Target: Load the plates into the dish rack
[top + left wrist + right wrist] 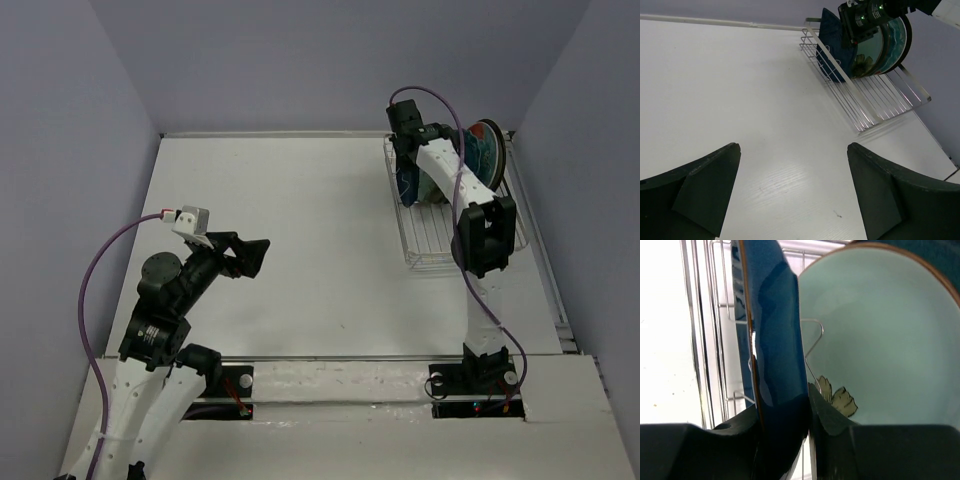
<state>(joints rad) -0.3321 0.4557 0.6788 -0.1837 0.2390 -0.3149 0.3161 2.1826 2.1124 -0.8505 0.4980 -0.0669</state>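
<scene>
The right fingers (835, 425) pinch the rim of the navy plate (775, 330), upright in the dish rack (875, 102) just beside the pale mint plate (880, 340), so seat it squarely in its slot before releasing, while the left fingers (705, 185) hang wide over the tabletop (740, 100)

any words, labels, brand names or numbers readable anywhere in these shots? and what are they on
None: no word, number or brand can be read in any view.
The dark blue plate, the mint plate with its dark flower motif and the dish rack show no lettering.
The green lights on the right arm's wrist unit are plain dots, not characters.
</scene>
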